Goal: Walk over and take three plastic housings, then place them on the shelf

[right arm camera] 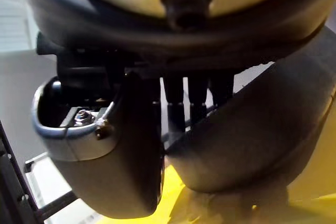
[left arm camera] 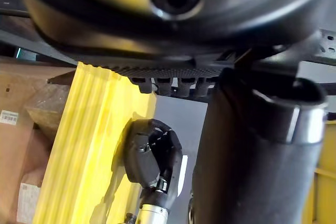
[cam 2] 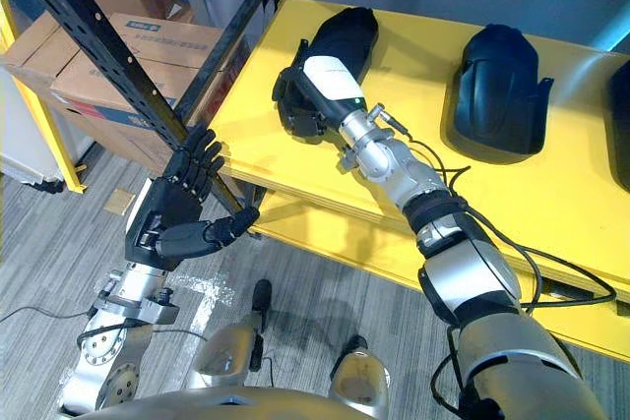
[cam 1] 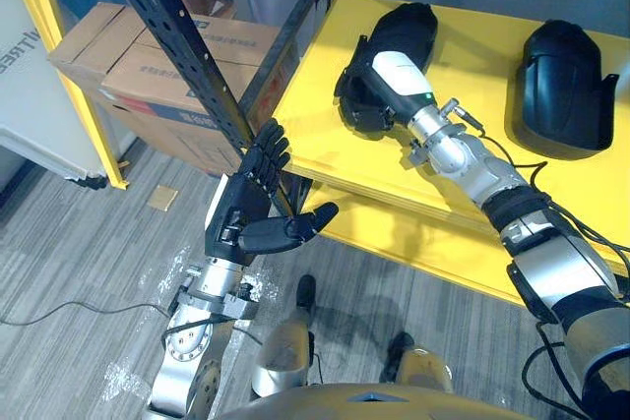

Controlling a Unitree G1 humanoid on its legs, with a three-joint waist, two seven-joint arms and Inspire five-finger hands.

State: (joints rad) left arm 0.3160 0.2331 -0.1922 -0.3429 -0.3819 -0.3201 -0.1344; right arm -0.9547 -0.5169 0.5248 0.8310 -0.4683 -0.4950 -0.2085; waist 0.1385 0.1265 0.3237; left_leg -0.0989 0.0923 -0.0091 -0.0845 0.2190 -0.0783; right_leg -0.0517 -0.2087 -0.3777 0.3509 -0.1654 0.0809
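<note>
A black plastic housing (cam 1: 413, 27) lies on the yellow shelf (cam 1: 315, 125) near its left end. My right hand (cam 1: 366, 95) reaches over the shelf's front edge, and its fingers curl round the housing's near end (right arm camera: 247, 140); the left wrist view shows that hand (left arm camera: 152, 156) curled too. To the right lies a second housing (cam 1: 561, 86), apart from the hand. The edge of a third housing (cam 2: 622, 115) shows at the far right. Open and holding nothing, my left hand (cam 1: 241, 209) hangs below the shelf's left corner.
A black perforated upright (cam 1: 187, 56) of the rack slants just beside my left hand. Cardboard boxes (cam 1: 148, 66) are stacked behind it on the floor. A lower yellow shelf board (cam 1: 413, 243) runs under the top one. A yellow post (cam 1: 69, 76) stands at left.
</note>
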